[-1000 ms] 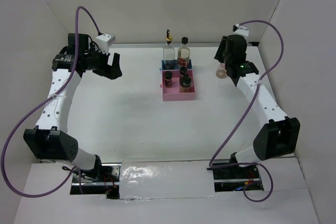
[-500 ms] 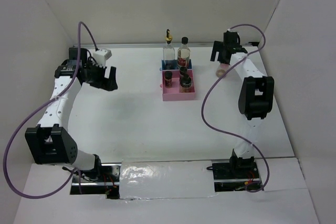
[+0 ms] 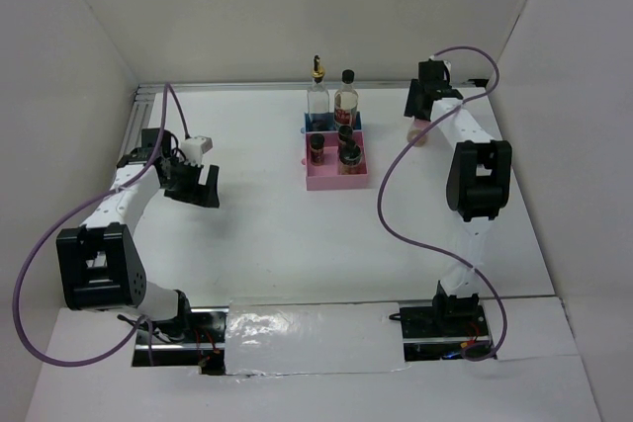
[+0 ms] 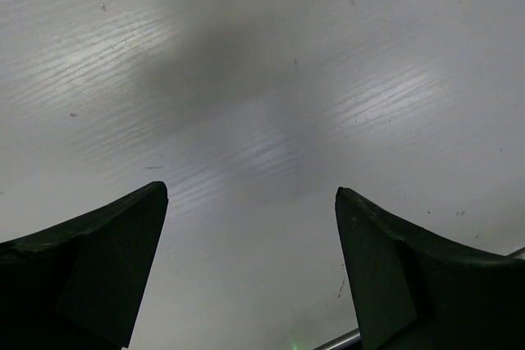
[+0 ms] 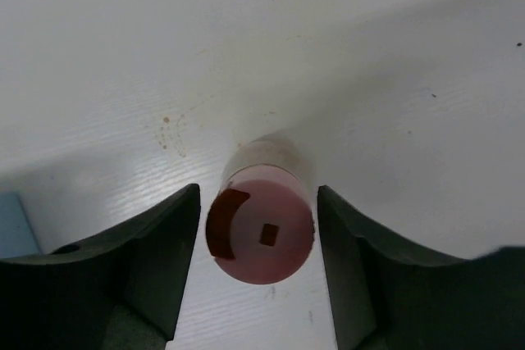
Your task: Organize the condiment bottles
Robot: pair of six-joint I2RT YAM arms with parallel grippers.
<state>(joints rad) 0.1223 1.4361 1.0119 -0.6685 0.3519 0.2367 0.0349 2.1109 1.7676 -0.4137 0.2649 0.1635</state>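
- The pink-capped shaker (image 5: pixel 261 231) sits on the table right between the right gripper's (image 5: pixel 258 198) fingers (image 5: pixel 164 260). Its cap faces the wrist, and it looks upright.
- The fingers flank it closely. I see a sliver of table beside one finger and almost none beside the other, so I cannot tell if they are pinching it yet.
- The risk is that one finger meets the round cap first and shoves the shaker sideways, tipping or rolling it out from between them.
- A grip only on the cap could also slip, because the cap is smooth and curved.
- Well off to the side of those fingers, the pink tray (image 3: pixel 331 181) already holds spice jars (image 3: pixel 317 150). The tall bottles (image 3: pixel 317 96) stand in the blue tray (image 3: pixel 309 124) behind it. A low carry could knock one over.
- The left gripper (image 4: pixel 250 194) hangs with its fingers spread wide over bare table, with nothing between them.
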